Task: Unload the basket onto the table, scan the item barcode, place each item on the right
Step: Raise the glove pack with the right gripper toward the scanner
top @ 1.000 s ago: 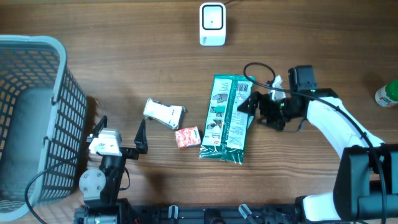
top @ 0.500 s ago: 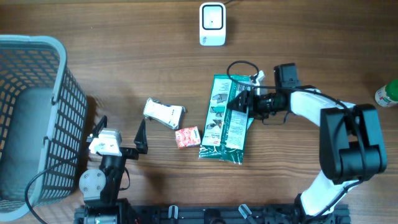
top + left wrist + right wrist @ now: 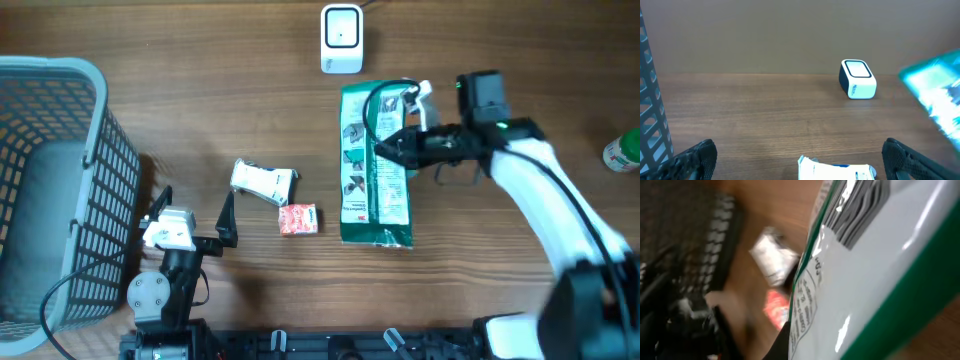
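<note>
So, geometry for the next move. The wooden tabletop (image 3: 200, 90) carries everything. A grey mesh basket (image 3: 50, 170) fills the left edge, well apart from the action.

The task item is the green-and-white packet (image 3: 375, 170), right of centre, with its long axis running near–far.

The right hand (image 3: 388, 148) sits on the packet's right side, clamped onto that long edge in the far half, jaws closed on the film. The right wrist view is filled by the packet's glossy face. I judge it gripped, but I can't confirm it's clear of the wood. Dark bars that look like the barcode (image 3: 860, 202) show at the top of that view. I can't tell whether that face points at the scanner.

The left hand (image 3: 194, 208) is at the near left, jaws spread wide and holding nothing, well apart from the packet.

The scanner (image 3: 341, 38) is a small white box with a dark window. It stands just beyond the packet's far end and slightly left of it. So the target lies far and a touch left of the right hand, and the right arm is clearly the nearer one.

The small white pack (image 3: 263, 182) and the smaller red sachet (image 3: 300, 219) lie between the left hand and the packet. The sachet is near the packet's left edge, not touching.

My read: a short carry along the packet's own long axis, then tilt the barcode face to the scanner window.
</note>
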### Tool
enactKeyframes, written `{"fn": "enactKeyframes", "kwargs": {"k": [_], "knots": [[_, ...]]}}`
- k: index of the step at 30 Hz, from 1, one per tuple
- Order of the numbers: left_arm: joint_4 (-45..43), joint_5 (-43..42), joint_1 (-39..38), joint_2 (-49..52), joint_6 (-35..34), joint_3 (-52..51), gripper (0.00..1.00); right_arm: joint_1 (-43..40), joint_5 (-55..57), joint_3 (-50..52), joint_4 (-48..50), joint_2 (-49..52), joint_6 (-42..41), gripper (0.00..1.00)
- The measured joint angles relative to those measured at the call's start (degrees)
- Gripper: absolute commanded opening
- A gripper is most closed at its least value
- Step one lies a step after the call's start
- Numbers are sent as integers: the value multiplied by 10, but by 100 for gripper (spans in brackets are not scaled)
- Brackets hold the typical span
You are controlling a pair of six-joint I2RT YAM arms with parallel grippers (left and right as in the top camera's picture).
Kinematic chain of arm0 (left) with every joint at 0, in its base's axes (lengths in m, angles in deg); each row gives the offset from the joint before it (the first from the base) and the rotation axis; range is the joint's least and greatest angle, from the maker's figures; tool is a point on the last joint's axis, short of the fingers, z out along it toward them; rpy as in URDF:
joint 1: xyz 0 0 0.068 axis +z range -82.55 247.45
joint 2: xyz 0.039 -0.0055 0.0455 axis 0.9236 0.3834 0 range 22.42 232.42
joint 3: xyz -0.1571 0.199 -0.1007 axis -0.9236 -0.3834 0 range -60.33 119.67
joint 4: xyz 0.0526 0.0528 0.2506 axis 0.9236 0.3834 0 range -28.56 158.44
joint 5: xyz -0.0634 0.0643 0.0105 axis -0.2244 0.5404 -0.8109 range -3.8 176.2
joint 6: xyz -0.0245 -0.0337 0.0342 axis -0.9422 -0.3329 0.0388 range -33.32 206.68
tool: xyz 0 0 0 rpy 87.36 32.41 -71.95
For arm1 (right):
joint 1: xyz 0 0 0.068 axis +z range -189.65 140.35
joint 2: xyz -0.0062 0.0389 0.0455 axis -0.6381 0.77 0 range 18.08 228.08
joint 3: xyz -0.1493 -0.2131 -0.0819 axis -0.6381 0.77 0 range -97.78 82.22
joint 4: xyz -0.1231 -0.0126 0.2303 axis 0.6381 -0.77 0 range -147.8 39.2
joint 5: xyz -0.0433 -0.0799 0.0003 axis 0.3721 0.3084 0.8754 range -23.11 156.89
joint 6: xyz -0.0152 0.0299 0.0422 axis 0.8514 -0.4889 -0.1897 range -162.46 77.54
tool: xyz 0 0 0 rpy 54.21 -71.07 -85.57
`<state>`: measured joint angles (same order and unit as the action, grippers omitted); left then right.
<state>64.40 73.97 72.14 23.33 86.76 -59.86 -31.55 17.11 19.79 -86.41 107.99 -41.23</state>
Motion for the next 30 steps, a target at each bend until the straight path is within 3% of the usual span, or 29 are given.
{"fn": "enactKeyframes", "kwargs": {"k": [7, 15, 19, 24, 27, 28, 30], "knots": [[0, 0, 0, 0, 0, 0, 100, 0, -23, -3, -95, -185, 84, 4], [0, 0, 0, 0, 0, 0, 100, 0, 5, -3, -82, -180, 90, 4], [0, 0, 0, 0, 0, 0, 100, 22, 148, -2, -28, -69, -13, 4], [0, 0, 0, 0, 0, 0, 100, 35, 205, -2, 51, 26, -311, 4], [0, 0, 0, 0, 0, 0, 100, 42, 249, -2, 50, 36, -392, 5], [0, 0, 0, 0, 0, 0, 100, 42, 257, -2, 50, 37, -403, 11], [0, 0, 0, 0, 0, 0, 100, 42, 257, -2, 50, 37, -417, 31]]}}
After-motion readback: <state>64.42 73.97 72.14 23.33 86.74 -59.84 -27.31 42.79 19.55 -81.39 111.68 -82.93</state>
